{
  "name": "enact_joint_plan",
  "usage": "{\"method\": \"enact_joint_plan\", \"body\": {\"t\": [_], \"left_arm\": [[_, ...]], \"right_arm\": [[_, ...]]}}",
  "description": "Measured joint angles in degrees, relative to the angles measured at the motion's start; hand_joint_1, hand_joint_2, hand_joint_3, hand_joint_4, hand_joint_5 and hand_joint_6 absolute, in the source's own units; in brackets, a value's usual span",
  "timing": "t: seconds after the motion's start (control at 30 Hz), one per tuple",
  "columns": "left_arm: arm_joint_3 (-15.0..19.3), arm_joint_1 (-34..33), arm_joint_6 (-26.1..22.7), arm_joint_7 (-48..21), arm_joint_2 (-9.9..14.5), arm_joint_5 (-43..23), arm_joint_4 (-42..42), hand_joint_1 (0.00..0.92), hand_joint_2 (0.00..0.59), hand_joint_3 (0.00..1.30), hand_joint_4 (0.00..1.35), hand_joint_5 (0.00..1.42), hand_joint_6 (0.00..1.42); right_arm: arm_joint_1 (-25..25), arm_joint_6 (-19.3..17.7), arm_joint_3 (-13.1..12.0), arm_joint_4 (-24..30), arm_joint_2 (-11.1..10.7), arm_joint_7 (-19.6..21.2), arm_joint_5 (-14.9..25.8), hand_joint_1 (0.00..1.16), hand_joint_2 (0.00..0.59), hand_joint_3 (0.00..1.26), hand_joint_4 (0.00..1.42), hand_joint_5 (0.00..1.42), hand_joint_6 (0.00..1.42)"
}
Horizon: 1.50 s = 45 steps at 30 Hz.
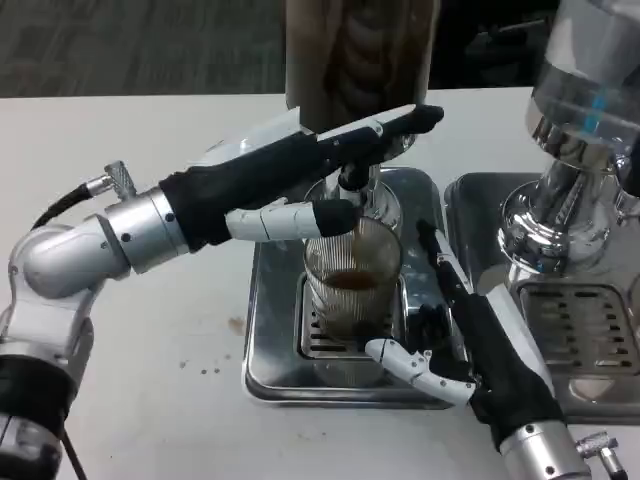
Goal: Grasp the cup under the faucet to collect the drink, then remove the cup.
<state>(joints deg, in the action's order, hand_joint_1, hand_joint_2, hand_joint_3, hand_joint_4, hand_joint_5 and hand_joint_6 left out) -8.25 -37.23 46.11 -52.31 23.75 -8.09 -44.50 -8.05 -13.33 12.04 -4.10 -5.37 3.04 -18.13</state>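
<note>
- The left robot hand (330, 165) is stretched over the faucet (352, 178), fingers extended, nothing gripped; the lever should be pressed steadily.
- The cup (350, 275) stands just below it on the tray (270, 360), partly filled.
- The right robot hand (455, 330) lies open beside the cup; it should be closed gently around the wall, with the cup kept upright.

A white table (150, 250) spread across the view. At three o'clock stood a second, chrome dispenser (575, 170) on its own metal drip tray (590, 330). Small brown specks (210, 368) dotted the tabletop at seven o'clock.
</note>
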Motion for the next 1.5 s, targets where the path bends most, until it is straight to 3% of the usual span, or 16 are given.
{"method": "enact_joint_plan", "body": {"t": [0.7,1.5], "left_arm": [[0.2,0.7,-1.1,0.0,0.0,-0.4,0.5,0.000,0.016,0.05,0.00,0.00,0.00],[3.0,0.7,-8.3,-4.7,-1.3,-5.2,2.2,0.000,0.037,0.07,0.00,0.00,0.00]], "right_arm": [[0.6,0.0,0.2,-0.6,0.3,-0.5,0.4,0.66,0.217,0.00,0.00,0.00,0.00],[0.2,-0.3,0.7,-0.9,0.4,-0.2,0.0,0.66,0.217,0.00,0.00,0.00,0.00]]}}
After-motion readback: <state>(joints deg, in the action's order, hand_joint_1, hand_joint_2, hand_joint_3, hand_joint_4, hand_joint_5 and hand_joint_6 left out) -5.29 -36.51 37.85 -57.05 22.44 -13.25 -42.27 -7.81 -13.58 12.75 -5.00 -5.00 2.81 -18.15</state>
